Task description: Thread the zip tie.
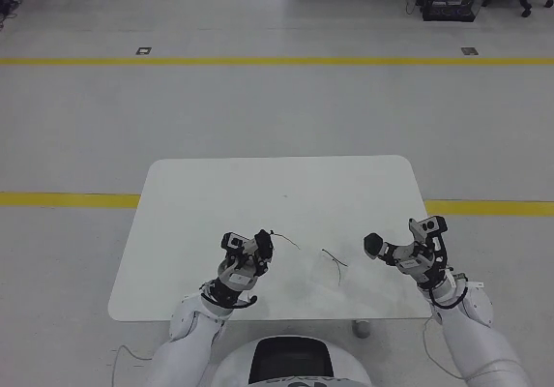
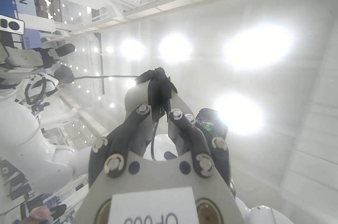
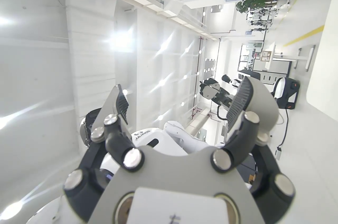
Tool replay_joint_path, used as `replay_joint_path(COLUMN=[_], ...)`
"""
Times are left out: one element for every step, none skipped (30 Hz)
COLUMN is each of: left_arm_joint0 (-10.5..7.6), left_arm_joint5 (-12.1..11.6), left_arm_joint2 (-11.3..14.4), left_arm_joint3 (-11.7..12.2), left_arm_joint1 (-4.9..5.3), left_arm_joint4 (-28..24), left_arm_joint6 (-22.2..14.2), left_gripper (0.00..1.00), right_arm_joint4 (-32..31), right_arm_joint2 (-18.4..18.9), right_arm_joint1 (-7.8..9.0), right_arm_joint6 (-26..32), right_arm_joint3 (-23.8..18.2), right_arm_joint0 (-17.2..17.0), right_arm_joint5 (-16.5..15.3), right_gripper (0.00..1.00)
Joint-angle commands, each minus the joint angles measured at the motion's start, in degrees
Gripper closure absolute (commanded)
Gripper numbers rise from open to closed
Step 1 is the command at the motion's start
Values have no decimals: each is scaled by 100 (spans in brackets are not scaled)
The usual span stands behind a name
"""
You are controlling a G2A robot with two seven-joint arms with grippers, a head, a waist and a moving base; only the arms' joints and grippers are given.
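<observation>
Zip tie: A black zip tie (image 2: 111, 76) is being held up off the desk (image 1: 218, 193), above the near edge and left of its middle. Its thin strap is sticking out sideways toward the other arm.
Left end effector: The left end effector (image 2: 158, 84) is pinching the tie's bunched end between closed fingers, and a further strand is hanging down between them. Which end is the locking head cannot be told.
Why held so: Gripping one end is leaving the strap free in the air, apparently offering it to the partner arm for threading.
Loose strip: A second thin dark strip (image 1: 333, 258), probably another tie, is lying on the desk between the two arms, toward the near edge.
Right end effector: The right end effector (image 3: 182, 93) is hovering above the near right corner, well apart from the held tie. Its fingers are spread wide and carrying nothing.
Stage: The threading itself is looking not yet begun, and the free arm is seemingly waiting to take the strap's tip.
</observation>
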Motion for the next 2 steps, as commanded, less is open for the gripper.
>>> replay_joint_path(left_arm_joint0=[0, 0], left_arm_joint5=[0, 0], left_arm_joint2=[0, 0], left_arm_joint3=[0, 0], left_arm_joint1=[0, 0], left_arm_joint4=[0, 0], left_arm_joint6=[0, 0], left_gripper=[100, 100], right_arm_joint4=[0, 0], right_arm_joint2=[0, 0], right_arm_joint1=[0, 0], right_arm_joint6=[0, 0], right_arm_joint3=[0, 0], right_arm_joint0=[0, 0], right_arm_joint5=[0, 0], right_gripper=[0, 0])
